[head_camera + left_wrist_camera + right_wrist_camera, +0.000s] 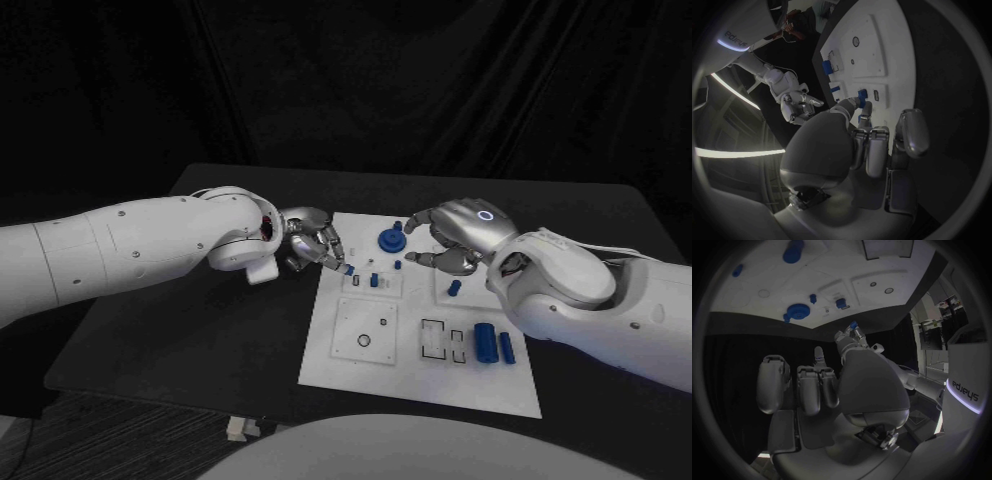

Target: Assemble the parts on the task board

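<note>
The white task board [418,350] lies in the middle of the black table. My left hand [307,240] hovers at the board's far left corner, its thumb and a finger pinching a small blue part [862,93], also seen as the small blue part [348,268]. My right hand [454,238] hangs over the board's far edge, fingers [428,260] pointing left beside a round blue part [389,240]. It holds nothing. Small blue parts [375,279] stand between the hands.
Two blue cylinders [495,343] stand near the board's right edge, beside rectangular slots [433,338]. Another blue piece [454,288] sits under my right wrist. A raised plate with a round hole [364,340] occupies the board's near left. Bare black table [202,330] lies to the left.
</note>
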`<state>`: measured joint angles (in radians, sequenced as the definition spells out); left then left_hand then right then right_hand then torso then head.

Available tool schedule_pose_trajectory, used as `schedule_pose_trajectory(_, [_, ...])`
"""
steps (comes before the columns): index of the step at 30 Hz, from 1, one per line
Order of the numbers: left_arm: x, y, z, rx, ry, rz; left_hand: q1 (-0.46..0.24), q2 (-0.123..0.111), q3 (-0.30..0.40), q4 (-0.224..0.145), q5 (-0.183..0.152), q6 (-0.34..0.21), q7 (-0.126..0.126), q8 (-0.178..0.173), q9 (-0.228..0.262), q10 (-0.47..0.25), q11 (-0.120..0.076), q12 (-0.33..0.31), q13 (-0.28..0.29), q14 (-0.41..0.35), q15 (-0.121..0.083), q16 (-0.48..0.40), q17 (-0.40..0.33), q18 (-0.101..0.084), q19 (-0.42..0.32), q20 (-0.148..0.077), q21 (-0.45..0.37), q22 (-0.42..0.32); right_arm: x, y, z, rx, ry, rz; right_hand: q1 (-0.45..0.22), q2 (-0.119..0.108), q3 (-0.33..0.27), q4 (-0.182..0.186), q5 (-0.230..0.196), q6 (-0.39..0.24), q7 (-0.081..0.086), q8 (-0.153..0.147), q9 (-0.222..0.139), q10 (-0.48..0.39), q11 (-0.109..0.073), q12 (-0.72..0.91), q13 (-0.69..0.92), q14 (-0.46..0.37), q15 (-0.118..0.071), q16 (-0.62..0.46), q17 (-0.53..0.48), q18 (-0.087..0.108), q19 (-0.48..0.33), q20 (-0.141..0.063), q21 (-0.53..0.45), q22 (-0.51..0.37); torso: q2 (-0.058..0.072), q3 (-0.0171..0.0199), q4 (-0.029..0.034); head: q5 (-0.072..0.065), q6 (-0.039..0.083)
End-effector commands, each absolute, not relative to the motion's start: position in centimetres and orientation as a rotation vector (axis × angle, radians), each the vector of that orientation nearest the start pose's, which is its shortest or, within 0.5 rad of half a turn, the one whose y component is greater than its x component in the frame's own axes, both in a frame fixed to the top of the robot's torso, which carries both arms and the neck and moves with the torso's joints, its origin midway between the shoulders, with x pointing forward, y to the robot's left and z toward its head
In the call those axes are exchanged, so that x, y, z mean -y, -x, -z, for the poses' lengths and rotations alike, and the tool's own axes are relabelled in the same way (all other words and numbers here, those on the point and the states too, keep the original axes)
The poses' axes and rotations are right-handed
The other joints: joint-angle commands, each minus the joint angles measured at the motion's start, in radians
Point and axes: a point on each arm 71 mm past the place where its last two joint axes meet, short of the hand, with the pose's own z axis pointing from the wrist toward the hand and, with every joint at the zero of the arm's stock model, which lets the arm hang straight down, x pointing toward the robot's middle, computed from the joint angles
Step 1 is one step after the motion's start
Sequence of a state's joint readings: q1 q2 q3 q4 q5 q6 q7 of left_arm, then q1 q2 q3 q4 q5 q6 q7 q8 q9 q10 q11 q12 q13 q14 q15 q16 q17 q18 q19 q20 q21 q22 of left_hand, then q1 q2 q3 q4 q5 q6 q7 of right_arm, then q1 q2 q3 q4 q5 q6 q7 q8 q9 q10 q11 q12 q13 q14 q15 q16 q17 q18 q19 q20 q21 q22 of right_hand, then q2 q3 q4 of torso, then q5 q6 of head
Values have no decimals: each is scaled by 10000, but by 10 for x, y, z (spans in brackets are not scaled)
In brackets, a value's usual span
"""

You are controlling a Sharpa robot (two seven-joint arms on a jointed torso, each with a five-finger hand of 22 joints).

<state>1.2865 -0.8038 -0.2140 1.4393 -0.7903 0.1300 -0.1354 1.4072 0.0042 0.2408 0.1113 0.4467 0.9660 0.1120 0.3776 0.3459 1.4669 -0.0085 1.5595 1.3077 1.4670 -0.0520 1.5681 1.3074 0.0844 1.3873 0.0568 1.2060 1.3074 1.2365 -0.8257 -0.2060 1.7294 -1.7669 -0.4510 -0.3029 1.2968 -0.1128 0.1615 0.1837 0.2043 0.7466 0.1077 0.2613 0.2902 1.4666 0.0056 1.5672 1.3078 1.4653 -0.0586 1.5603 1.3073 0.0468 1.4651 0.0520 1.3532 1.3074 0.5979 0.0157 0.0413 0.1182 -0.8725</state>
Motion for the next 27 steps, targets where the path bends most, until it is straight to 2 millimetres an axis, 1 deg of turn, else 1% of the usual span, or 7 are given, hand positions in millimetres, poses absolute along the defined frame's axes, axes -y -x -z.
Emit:
schedule_pose_trajectory(1, [-203, -473, 241, -23859, 2808, 8291, -268, 160, 204, 97, 36, 362, -517, 293, 569, 912, -62, -78, 2477, 1038, -91, 27, 2634, -77, 5, -41, -93, 1621, 152, -418, 185, -14782, 3663, -5942, 26, 62, 9, 88, 40, 124, -13, 63, -17, 1042, 33, 36, 2630, 999, 53, -25, 2443, 52, -19, 60, -18, 1940, -4, 2, -1, -42, -1])
schedule_pose_trajectory(4, [-200, -472, 242, -24098, 2786, 7979, -357, 190, 296, 171, 32, 329, -525, 378, 639, 896, -69, -102, 2458, 1038, -97, 27, 2634, -74, -4, -46, -112, 1617, 164, -414, 180, -14717, 3484, -5824, 54, 74, 12, 116, 74, 182, -17, 95, -26, 1042, 30, 36, 2630, 1001, 49, -21, 2449, 51, -17, 58, -17, 1941, 3, 3, 1, -94, -1])
schedule_pose_trajectory(6, [-198, -472, 241, -24225, 2779, 7771, -388, 194, 336, 193, 40, 318, -532, 415, 670, 887, -74, -115, 2448, 1038, -98, 27, 2634, -73, -6, -50, -117, 1616, 171, -411, 178, -14732, 3398, -5733, 77, 80, 15, 128, 98, 215, -21, 113, -32, 1042, 26, 36, 2630, 1000, 47, -23, 2447, 49, -12, 57, -10, 1944, -32, 29, -21, -97, -1])
schedule_pose_trajectory(7, [-197, -472, 241, -24273, 2779, 7682, -388, 194, 336, 193, 40, 318, -532, 415, 670, 887, -74, -115, 2448, 1038, -98, 27, 2634, -73, -6, -50, -117, 1616, 174, -410, 177, -14740, 3363, -5698, 86, 79, 15, 133, 106, 229, -22, 120, -34, 1042, 25, 36, 2630, 998, 46, -29, 2438, 51, -15, 56, -17, 1942, -37, 31, -30, -111, -1])
schedule_pose_trajectory(12, [-191, -470, 240, -24471, 2911, 6952, -454, 139, 455, 204, 91, 327, -563, 546, 768, 846, -101, -178, 2399, 1038, -117, 27, 2634, -67, -15, -64, -144, 1609, 186, -406, 174, -14807, 3180, -5532, 142, 82, 16, 184, 134, 343, -31, 177, -52, 1042, 19, 36, 2630, 993, 39, -40, 2422, 53, -17, 51, -30, 1940, -25, 27, -16, -195, -1])
schedule_pose_trajectory(16, [-186, -470, 236, -24500, 3086, 6294, -474, 60, 603, 150, 205, 294, -575, 628, 839, 714, -122, -383, 2236, 1020, -139, 3, 2609, -60, -24, -84, -176, 1600, 191, -405, 174, -14912, 3102, -5442, 172, 86, 14, 229, 155, 436, -41, 219, -67, 1042, 12, 36, 2630, 988, 34, -54, 2401, 55, -20, 47, -44, 1938, -27, 32, -20, -225, -1])
schedule_pose_trajectory(27, [-167, -475, 219, -24312, 3004, 5614, -479, -62, 926, -36, 241, 236, -576, 676, 900, 731, -140, -377, 2240, 1032, -176, 19, 2626, -83, 66, -123, -67, 1628, 196, -405, 178, -15188, 2971, -5388, 259, 101, 28, 287, 218, 598, -62, 277, -105, 1042, -6, 36, 2630, 971, 20, -93, 2345, 67, -42, 36, -103, 1922, -24, 29, -15, -288, -1])
